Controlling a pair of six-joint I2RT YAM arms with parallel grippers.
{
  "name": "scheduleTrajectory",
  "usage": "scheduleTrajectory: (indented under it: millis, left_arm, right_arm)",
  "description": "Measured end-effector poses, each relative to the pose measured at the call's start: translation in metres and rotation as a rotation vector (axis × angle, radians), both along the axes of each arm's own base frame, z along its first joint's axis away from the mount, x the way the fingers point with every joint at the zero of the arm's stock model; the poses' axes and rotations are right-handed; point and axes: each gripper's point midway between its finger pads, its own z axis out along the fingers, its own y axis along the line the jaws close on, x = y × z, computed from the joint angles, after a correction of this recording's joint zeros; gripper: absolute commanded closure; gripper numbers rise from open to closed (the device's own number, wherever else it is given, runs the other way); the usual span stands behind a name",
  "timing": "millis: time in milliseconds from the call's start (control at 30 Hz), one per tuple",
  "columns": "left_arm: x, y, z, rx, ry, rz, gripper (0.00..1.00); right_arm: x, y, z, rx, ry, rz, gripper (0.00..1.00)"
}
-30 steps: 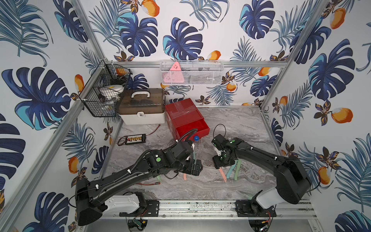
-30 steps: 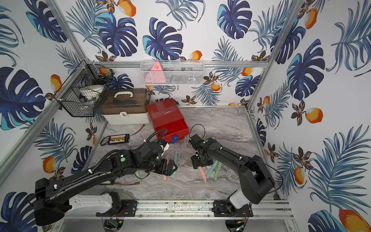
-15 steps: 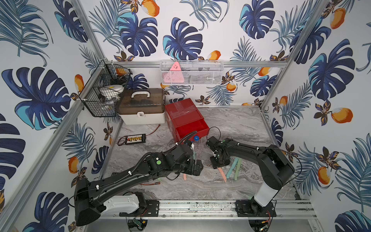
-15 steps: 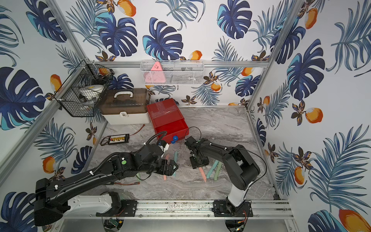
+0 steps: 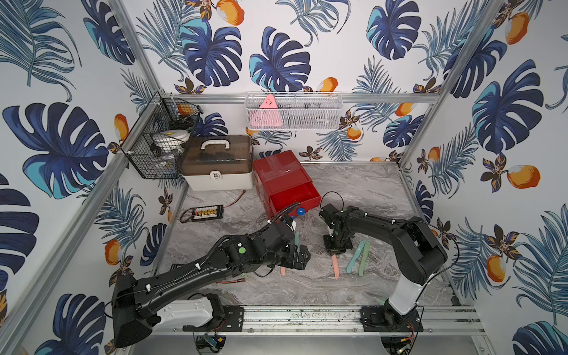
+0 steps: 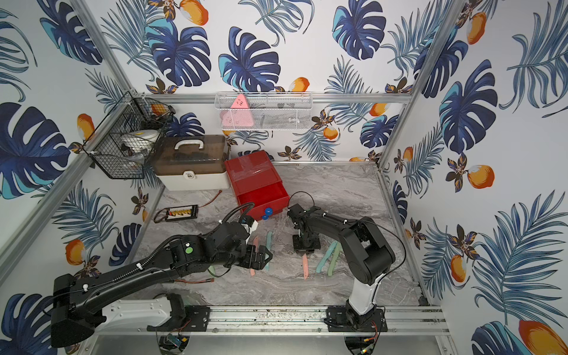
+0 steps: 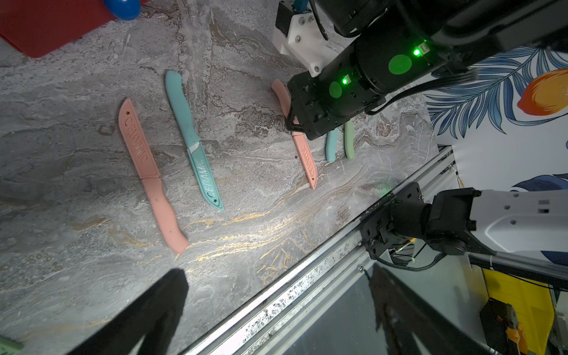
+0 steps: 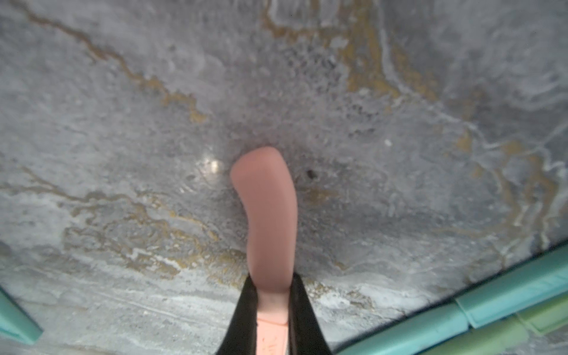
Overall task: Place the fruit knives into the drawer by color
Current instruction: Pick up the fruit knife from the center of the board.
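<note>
Nearest us, our left fingers (image 7: 159, 307) spread wide and empty above the tabletop (image 7: 246, 233), near a salmon-pink knife (image 7: 147, 163) and a teal knife (image 7: 190, 135). Beyond, our right fingers (image 8: 242, 316) pinch a second salmon-pink knife (image 8: 267, 215) by its handle. Farthest, the red drawer chest (image 5: 276, 175) stands beside the beige case (image 5: 218, 181) with one drawer pulled out.
</note>
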Motion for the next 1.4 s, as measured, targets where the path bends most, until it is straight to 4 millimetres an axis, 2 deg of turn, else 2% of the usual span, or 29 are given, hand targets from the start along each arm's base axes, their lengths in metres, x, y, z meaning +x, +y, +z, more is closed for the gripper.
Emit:
scheduleTrajectory:
  millis: [267, 433, 733, 900, 1000, 1200, 1400]
  left_arm:
    - [0.000, 0.000, -0.002, 0.004, 0.002, -0.001, 0.01]
    - [0.000, 0.000, -0.002, 0.008, -0.004, -0.009, 0.01]
    - [0.006, -0.007, 0.011, 0.013, -0.048, -0.048, 0.01]
    - [0.019, -0.013, 0.021, 0.013, -0.072, -0.060, 0.01]
    - [0.033, -0.008, 0.031, 0.003, -0.076, -0.035, 0.01]
    - [0.075, 0.000, 0.074, -0.039, -0.136, 0.018, 0.01]
    - [0.113, -0.001, 0.127, -0.069, -0.230, 0.047, 0.01]
  right_arm:
    - [0.002, -0.001, 0.002, -0.003, 0.011, -0.026, 0.97]
    - [0.011, -0.018, 0.009, -0.009, -0.026, -0.093, 0.96]
    - [0.024, -0.033, 0.045, 0.043, -0.104, -0.179, 0.96]
    - [0.026, -0.037, 0.064, 0.075, -0.125, -0.218, 0.96]
    - [0.026, -0.036, 0.083, 0.101, -0.145, -0.231, 0.98]
    - [0.022, -0.032, 0.133, 0.182, -0.205, -0.269, 0.99]
    - [0.017, -0.024, 0.201, 0.305, -0.274, -0.334, 0.99]
